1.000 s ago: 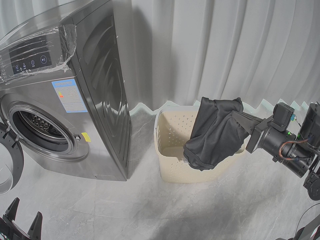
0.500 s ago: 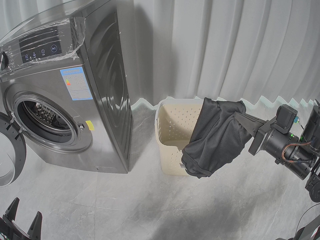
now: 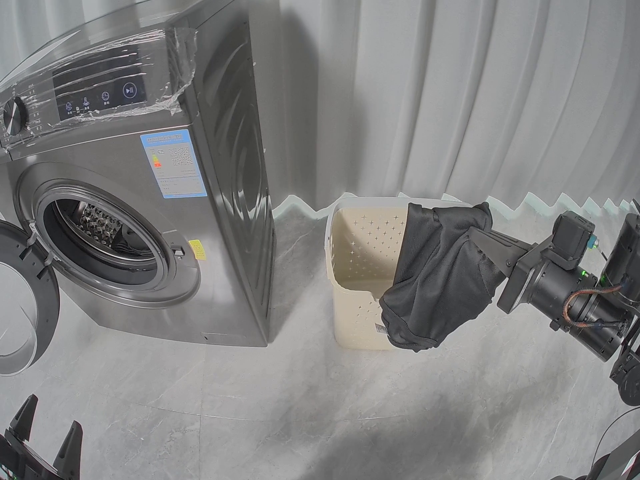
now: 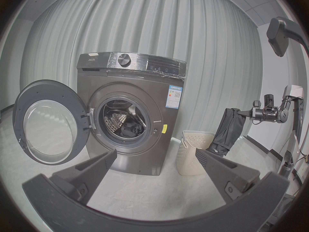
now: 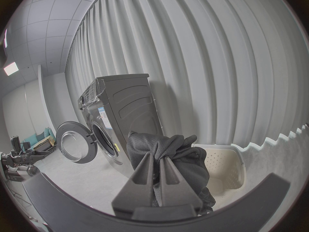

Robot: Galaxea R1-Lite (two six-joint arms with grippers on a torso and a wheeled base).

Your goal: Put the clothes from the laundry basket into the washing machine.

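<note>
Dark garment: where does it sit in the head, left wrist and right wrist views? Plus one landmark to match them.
Head view: dark garment right of centre, hanging from the right gripper, overlapping the laundry basket.
Left wrist view: dark garment far off, hanging from the right gripper, just right of the laundry basket.
Right wrist view: dark garment close up, pinched in the right gripper.
Shared landmark: the washing machine's open door.

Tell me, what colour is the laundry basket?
The laundry basket is cream, its walls dotted with small holes. The head view shows it best.
</note>
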